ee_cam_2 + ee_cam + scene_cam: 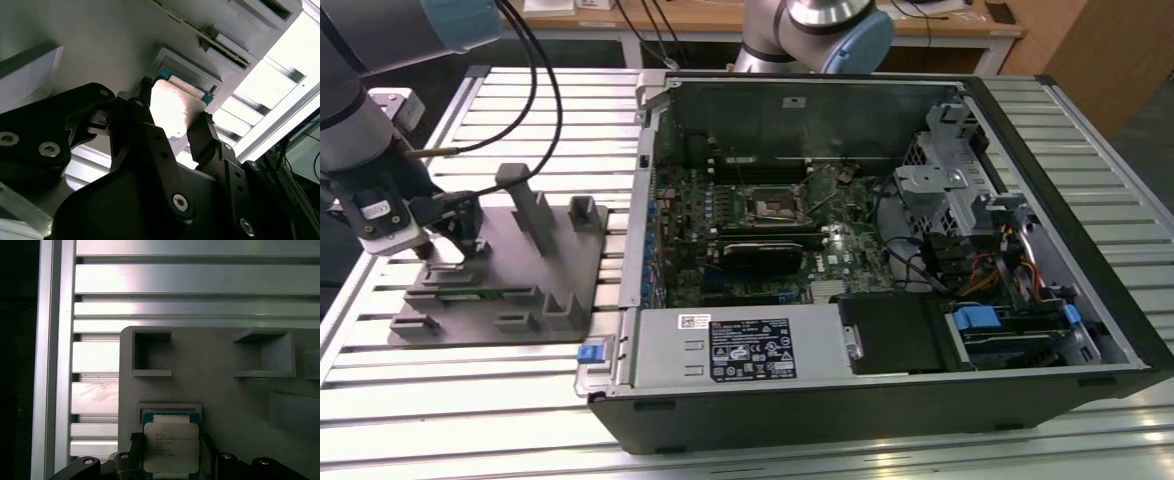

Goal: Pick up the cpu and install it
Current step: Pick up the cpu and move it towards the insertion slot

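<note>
The cpu (171,446) sits squarely between the jaws of the gripper (175,104), which pinch its two opposite edges (low in the grey fixture (220,390) pocket).

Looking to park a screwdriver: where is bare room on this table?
Bare table slats lie below the grey fixture plate at the exterior view's lower left, and at its right, beside the computer case. The plate is crowded with blocks, the gripper at the cpu; the case is packed.
</note>
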Tool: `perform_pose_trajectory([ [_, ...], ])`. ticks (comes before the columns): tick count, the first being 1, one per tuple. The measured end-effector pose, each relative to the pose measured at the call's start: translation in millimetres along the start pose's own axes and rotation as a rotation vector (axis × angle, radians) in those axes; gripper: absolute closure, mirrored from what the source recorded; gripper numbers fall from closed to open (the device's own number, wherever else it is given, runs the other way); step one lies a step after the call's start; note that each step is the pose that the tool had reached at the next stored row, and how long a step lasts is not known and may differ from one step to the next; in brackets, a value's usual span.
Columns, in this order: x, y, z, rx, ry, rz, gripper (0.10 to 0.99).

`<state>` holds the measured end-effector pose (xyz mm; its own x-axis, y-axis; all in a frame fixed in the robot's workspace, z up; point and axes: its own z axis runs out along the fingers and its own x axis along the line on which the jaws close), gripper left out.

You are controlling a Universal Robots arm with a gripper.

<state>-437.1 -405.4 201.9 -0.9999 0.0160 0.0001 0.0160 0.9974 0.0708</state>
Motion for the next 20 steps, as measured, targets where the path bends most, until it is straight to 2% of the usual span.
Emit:
perform_pose_trajectory([
  [20, 0.0, 0.7, -10.1, -0.001, 0.0000, 0.000, 0.549],
])
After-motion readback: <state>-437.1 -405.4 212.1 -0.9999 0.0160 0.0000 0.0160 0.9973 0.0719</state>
